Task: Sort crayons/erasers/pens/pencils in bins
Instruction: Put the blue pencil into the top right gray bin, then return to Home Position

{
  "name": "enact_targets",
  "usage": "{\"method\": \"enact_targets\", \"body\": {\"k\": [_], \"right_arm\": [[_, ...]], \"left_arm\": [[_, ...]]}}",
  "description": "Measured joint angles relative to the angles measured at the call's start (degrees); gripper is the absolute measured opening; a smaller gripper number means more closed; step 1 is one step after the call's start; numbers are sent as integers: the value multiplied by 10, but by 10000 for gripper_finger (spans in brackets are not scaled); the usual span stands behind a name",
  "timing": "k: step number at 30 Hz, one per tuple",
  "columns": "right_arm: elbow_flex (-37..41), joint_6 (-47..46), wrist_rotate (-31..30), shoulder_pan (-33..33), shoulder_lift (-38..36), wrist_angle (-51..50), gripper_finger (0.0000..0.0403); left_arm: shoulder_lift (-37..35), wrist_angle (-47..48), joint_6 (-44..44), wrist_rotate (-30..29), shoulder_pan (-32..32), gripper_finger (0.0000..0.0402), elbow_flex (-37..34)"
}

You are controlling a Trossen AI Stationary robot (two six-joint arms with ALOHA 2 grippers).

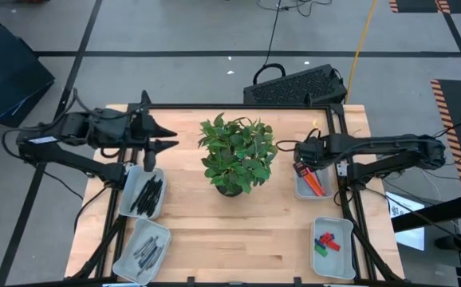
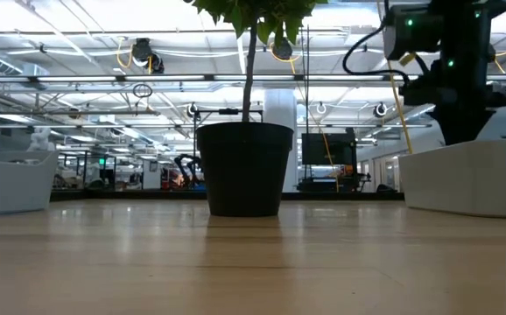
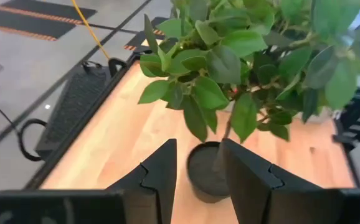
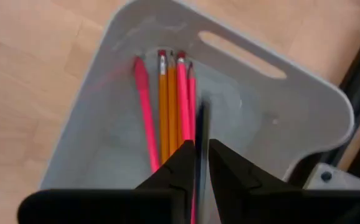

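Note:
My right gripper (image 1: pixel 300 158) hangs over the far right bin (image 1: pixel 302 190), shut on a thin dark stick (image 4: pixel 200 121). Orange and pink-red pencils (image 4: pixel 167 106) lie side by side on that bin's floor. Erasers (image 1: pixel 326 242) lie in the near right bin (image 1: pixel 332 259). Black pens (image 1: pixel 147 195) fill the far left bin (image 1: pixel 127 203), and grey sticks (image 1: pixel 145 250) lie in the near left bin (image 1: pixel 128 259). My left gripper (image 1: pixel 170 136) is open above the table's far left part, pointing at the plant, with nothing between its fingers. My right gripper pinches the dark stick (image 4: pixel 200 134) between its two fingers (image 4: pixel 183 155), which come from above into the bin. The stick runs parallel to the pencils, over the bin's floor. Which part of it the fingers have, and whether it rests on the floor, I cannot tell.
A potted plant (image 1: pixel 234 153) in a dark round pot (image 2: pixel 244 166) stands mid-table between the two pairs of bins. A dark metal frame (image 1: pixel 344 159) runs along the table's edges. Bare wood (image 1: pixel 230 231) lies near the front between the bins.

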State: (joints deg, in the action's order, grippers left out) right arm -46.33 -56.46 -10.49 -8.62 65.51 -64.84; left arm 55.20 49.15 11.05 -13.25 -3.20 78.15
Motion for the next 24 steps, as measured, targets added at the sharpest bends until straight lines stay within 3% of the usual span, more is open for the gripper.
{"method": "enact_targets", "body": {"k": [10, 17, 20, 24], "right_arm": [[-26, 39, 16, 7, -28, 29, 48], [-39, 185, -16, 65, -112, 247, 46], [-39, 289, -16, 103, -139, 344, 25], [-39, 361, -15, 149, -181, 469, 4]], "left_arm": [[-47, 47, 30, -8, 0, 127, -1], [-95, 14, 30, -8, 0, 122, -88], [-129, -49, 20, 22, 0, 93, -161], [-184, -171, -1, 78, 0, 16, -263]]}}
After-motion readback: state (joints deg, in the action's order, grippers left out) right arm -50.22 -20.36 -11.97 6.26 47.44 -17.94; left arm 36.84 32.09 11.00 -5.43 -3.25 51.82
